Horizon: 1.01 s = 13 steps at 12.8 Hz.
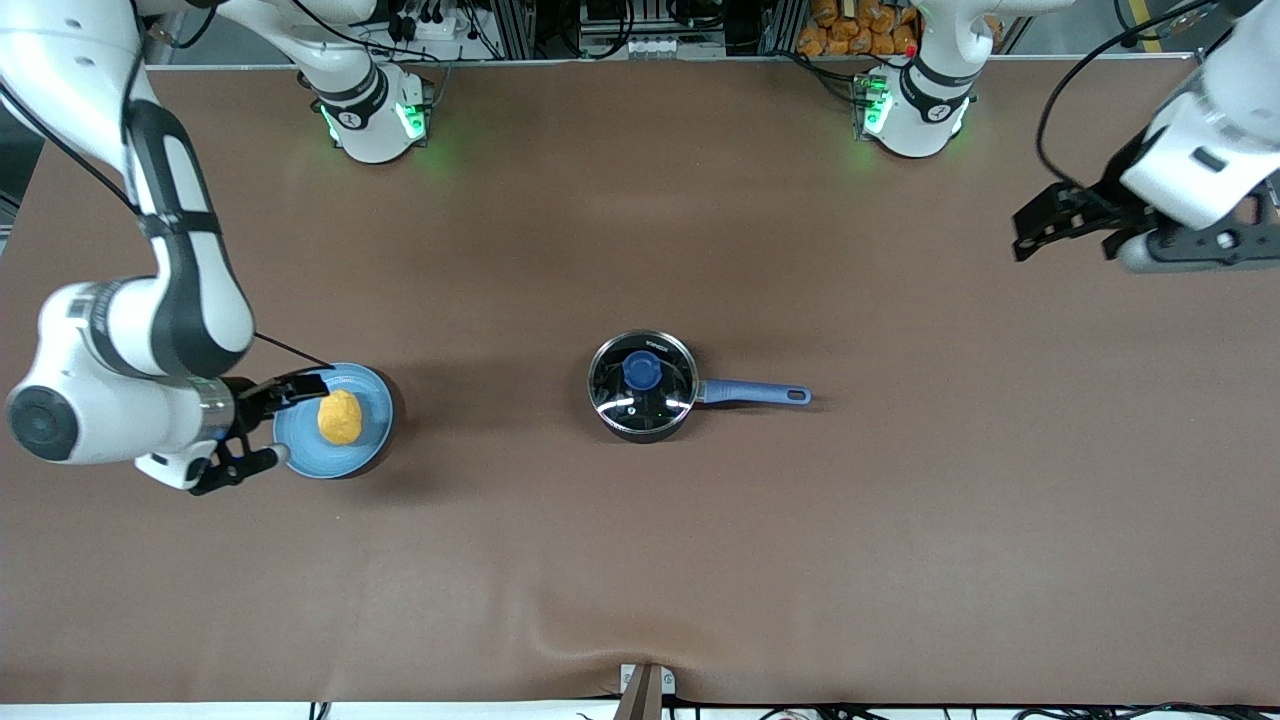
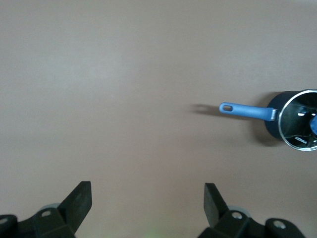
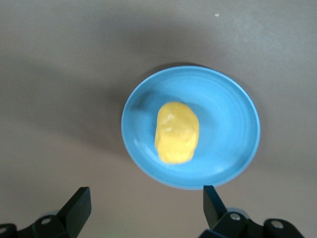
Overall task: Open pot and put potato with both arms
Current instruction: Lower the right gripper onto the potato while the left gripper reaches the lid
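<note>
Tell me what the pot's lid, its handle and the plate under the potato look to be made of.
Lid: clear glass with a metal rim; it shows bright glints and the dark pot through it. Handle: matte blue, likely plastic or silicone coated. Plate: smooth light-blue surface with faint rings, perhaps glazed ceramic or plastic. Potato: dull yellow, probably a plastic toy.

pot (image 2: 296, 119): cut by left wrist view's edge | plate (image 1: 350, 455): rim partly hidden by right pincer (image 1: 268, 428)

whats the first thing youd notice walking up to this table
The yellow-orange potato on the light-blue plate stands out most, toward the right arm's end of the table, with the right gripper open at the plate's edge. Next is the black pot mid-table, glass lid on, blue handle pointing toward the left arm's end. The left gripper hangs open above that end.
</note>
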Available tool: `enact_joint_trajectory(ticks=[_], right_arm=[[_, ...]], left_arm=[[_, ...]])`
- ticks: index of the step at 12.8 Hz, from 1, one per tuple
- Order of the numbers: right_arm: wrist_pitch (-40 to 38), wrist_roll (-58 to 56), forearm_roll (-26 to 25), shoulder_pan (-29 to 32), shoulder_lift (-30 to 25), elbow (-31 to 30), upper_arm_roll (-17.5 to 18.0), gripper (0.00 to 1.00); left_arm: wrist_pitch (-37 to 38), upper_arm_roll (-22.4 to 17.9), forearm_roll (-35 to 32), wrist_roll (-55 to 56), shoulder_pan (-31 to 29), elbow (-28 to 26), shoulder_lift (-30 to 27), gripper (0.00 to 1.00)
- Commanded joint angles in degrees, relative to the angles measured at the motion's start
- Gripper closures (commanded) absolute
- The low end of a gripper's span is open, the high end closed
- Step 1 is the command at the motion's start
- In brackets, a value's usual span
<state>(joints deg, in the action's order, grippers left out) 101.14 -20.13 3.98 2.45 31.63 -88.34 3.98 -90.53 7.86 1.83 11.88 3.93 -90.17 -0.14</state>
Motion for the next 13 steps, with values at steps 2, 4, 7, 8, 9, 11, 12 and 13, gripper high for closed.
enact_joint_trajectory(ticks=[2, 4, 7, 8, 9, 11, 12, 13], right_arm=[[7.1, -2.5, 0.8, -0.1, -0.7, -5.9, 0.0, 0.0], [9.9, -2.5, 0.9, 0.4, 0.4, -8.1, 0.0, 0.0], [11.7, -2.5, 0.9, 0.6, 2.6, -8.2, 0.0, 0.0], [12.6, -2.5, 0.9, 0.8, 3.3, -8.2, -0.1, 0.0], [13.4, -2.5, 0.8, 0.9, 4.0, -8.2, -0.1, 0.0], [15.1, -2.5, 0.8, 1.0, 5.1, -8.1, -0.2, 0.0], [15.4, -2.5, 0.8, 1.0, 5.4, -8.1, -0.2, 0.0], [15.6, -2.5, 0.8, 1.2, 5.7, -8.1, -0.2, 0.0]], left_arm=[[-4.3, 4.1, 1.2, 1.5, 0.6, 1.1, 5.4, 0.0], [-7.3, 5.2, 4.2, 4.8, 1.9, 2.0, 8.6, 0.0], [-7.5, 5.2, 3.9, 9.1, 8.1, 6.4, 13.9, 0.0], [-7.6, 5.2, 3.6, 10.2, 9.8, 7.7, 15.6, 0.0], [-9.0, 5.0, 2.7, 10.9, 12.2, 8.6, 17.1, 0.0], [-11.7, 4.9, 0.8, 14.2, 15.3, 9.0, 19.3, 0.0], [-12.8, 4.7, 0.2, 15.5, 17.4, 9.2, 20.7, 0.0], [-14.1, 4.6, -1.2, 17.5, 19.8, 10.2, 22.5, 0.0]])
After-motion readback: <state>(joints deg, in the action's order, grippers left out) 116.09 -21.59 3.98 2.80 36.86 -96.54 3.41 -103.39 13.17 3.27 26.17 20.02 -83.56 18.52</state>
